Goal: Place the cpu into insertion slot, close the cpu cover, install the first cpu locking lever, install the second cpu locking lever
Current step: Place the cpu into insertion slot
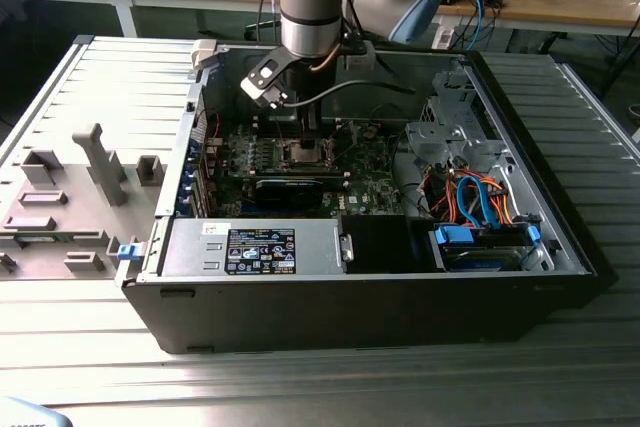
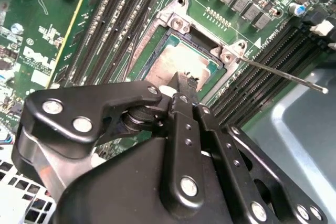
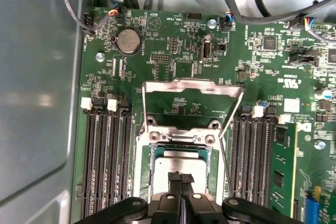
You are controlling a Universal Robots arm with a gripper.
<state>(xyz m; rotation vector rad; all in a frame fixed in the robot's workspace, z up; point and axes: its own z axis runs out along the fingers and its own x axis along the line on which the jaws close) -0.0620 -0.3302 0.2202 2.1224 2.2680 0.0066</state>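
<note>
The arm reaches down into the open computer case (image 1: 575, 247), and the gripper (image 3: 181, 178) hangs right over the processor socket, about the middle of the motherboard (image 3: 173, 40) between the two banks of memory slots (image 3: 107, 161). Its fingers are pressed together with no gap and nothing between them. Their tips sit directly above the cpu (image 3: 181, 162), touching it or just clear of it; I cannot tell which.

The cpu lies flat and square in the socket, its dull metal top showing in both wrist views, so the chip looks seated.

The cpu cover (image 3: 184, 84) is open. It is swung back from its hinge on the socket side facing the coin battery (image 3: 127, 41), so the frame lies beyond the cpu as seen from the fingertips, with bare board showing through its cut-out.

In the second wrist view a thin locking lever (image 2: 283, 75) stands unlatched, its long axis running from a socket corner out across the memory slots towards the case wall, well off to one side of the fingertips
</note>
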